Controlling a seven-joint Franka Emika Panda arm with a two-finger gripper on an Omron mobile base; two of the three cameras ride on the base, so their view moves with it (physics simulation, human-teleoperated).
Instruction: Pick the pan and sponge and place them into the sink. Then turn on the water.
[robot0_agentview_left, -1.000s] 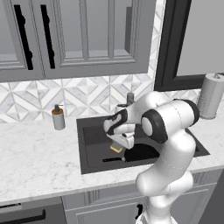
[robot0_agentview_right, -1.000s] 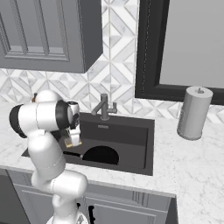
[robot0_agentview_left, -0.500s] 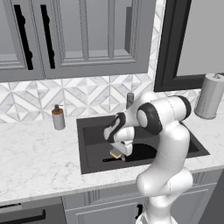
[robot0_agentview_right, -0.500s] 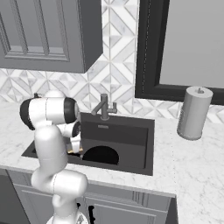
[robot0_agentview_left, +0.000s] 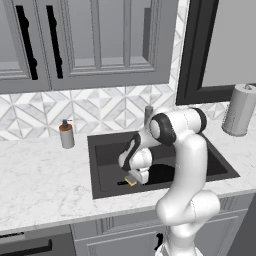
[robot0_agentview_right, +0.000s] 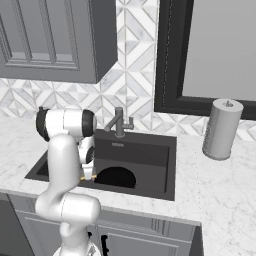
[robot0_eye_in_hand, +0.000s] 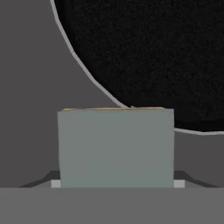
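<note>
White marble bench surrounds the sink (robot0_agentview_left: 105, 145). Inside, the gripper (robot0_agentview_left: 134, 176) clasps the sponge (robot0_eye_in_hand: 116, 146) low beside the pan (robot0_eye_in_hand: 148, 57), at its seven o'clock; released carelessly, it could tumble onto the pan.

I'm seeing two base cameras sharing the sink (robot0_agentview_left: 100, 185) from seven and five o'clock; hand camera pressing close.

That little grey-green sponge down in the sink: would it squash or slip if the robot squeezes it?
The sponge looks like a small flat-sided block, so it probably won't roll. Its grey-green top over a thin yellow layer suggests soft foam that likely gives under the fingers, and is light. It sits between the gripper tips beside the pan.
</note>
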